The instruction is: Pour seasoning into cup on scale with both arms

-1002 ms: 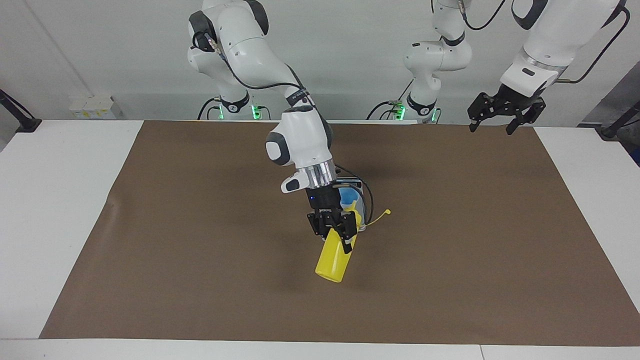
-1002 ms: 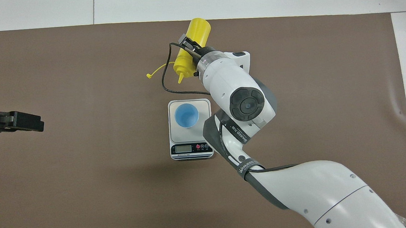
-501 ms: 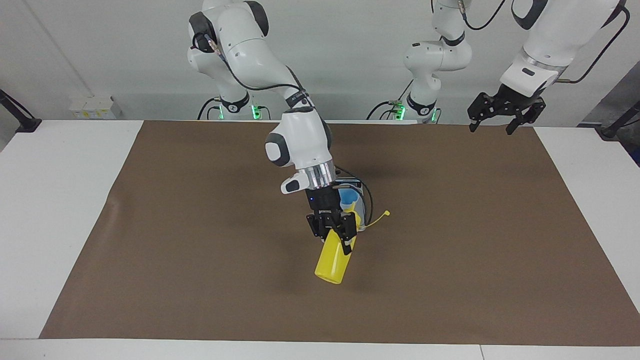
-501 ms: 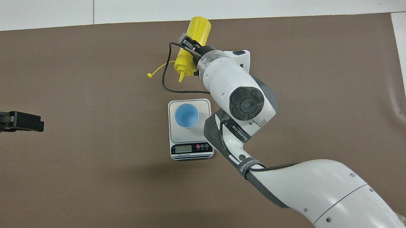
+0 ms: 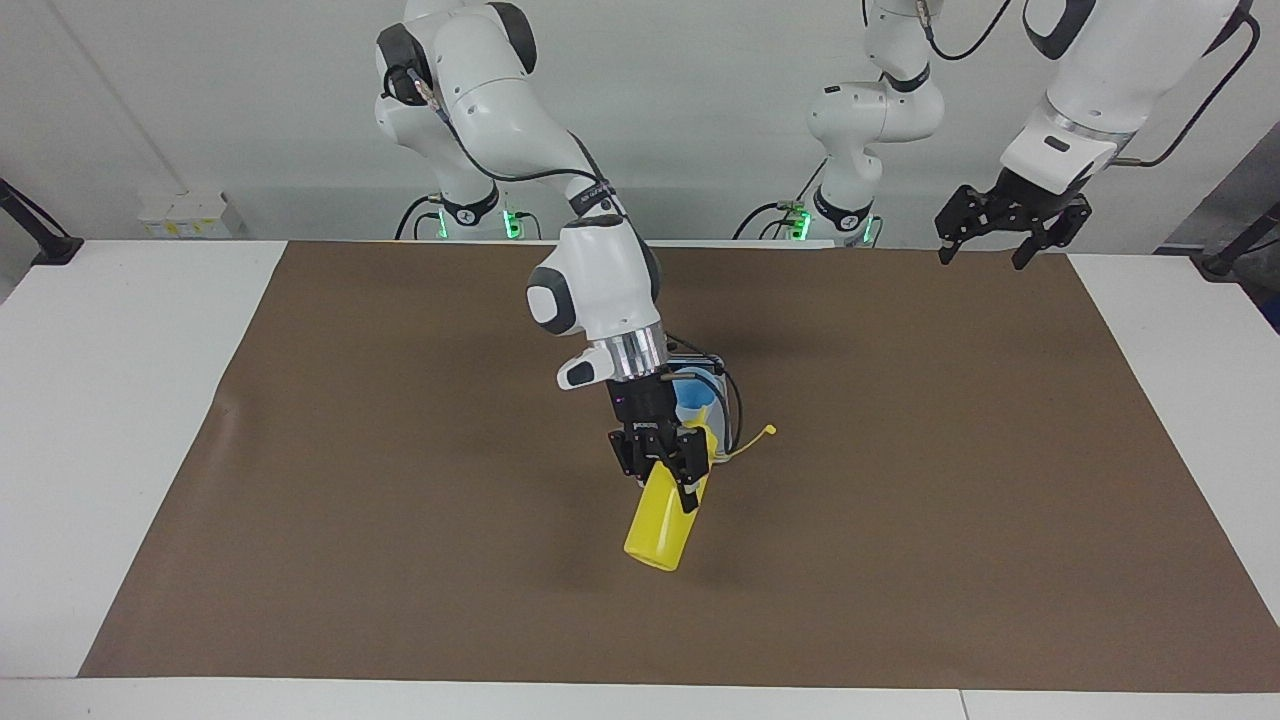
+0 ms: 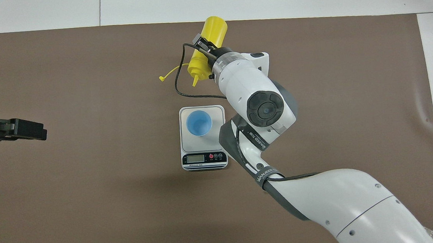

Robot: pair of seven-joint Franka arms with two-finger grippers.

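My right gripper [image 5: 672,470] [image 6: 206,51] is shut on the middle of the yellow seasoning bottle [image 5: 655,525] [image 6: 210,34] and holds it in the air, tilted. The nozzle points toward the cup, and the tethered cap [image 5: 768,430] [image 6: 162,78] dangles to one side. The bottle hangs over the mat just off the scale's short edge that has no display. The light blue cup [image 6: 199,123] [image 5: 697,395] stands upright on the silver scale [image 6: 218,115]. My left gripper [image 5: 982,260] [image 6: 30,130] waits open and empty, raised over the left arm's end of the table.
A brown mat [image 5: 300,450] covers most of the white table [image 5: 120,400]. The right arm's forearm and wrist stretch over the mat beside the scale, and a black cable [image 6: 178,90] loops from the wrist over the mat.
The right gripper has held almost still with the bottle. The left arm has not moved.
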